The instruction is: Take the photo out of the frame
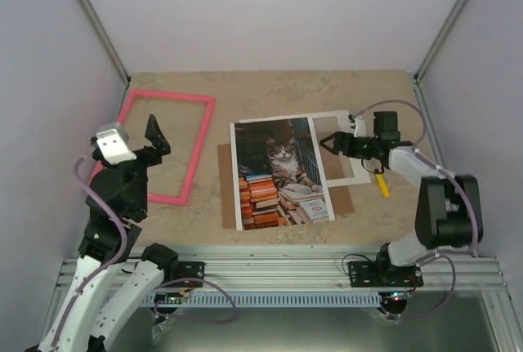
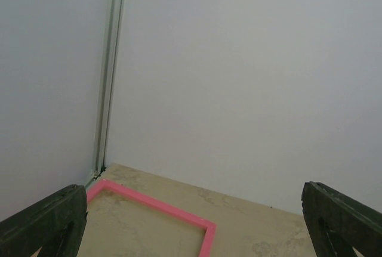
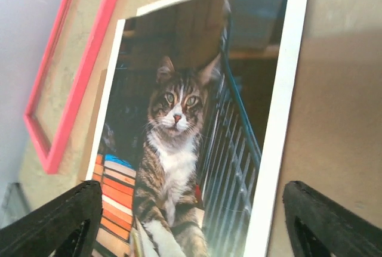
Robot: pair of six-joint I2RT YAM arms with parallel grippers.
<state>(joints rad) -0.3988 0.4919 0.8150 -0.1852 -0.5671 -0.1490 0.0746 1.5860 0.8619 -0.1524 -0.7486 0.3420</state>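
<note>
Pink frame (image 1: 198, 149) lies empty on the desk (image 1: 270, 91), left side. The photo (image 1: 278, 172) lies flat mid-desk, well apart, so removal appears complete. Right tool (image 1: 324, 143) hovers at the photo's edge, wide open and empty. Left tool (image 1: 155, 133) is likewise open and empty.

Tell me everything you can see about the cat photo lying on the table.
The photo is a rectangular paper print with a thin white border, showing a grey-and-white tabby cat among stacks of orange and white books. It lies flat, face up, out of the pink frame, which sits apart to its left in the top view. It rests over a brown backing board and covers part of a white mat. The open right gripper is at its upper right edge; it is not touching the photo.
</note>
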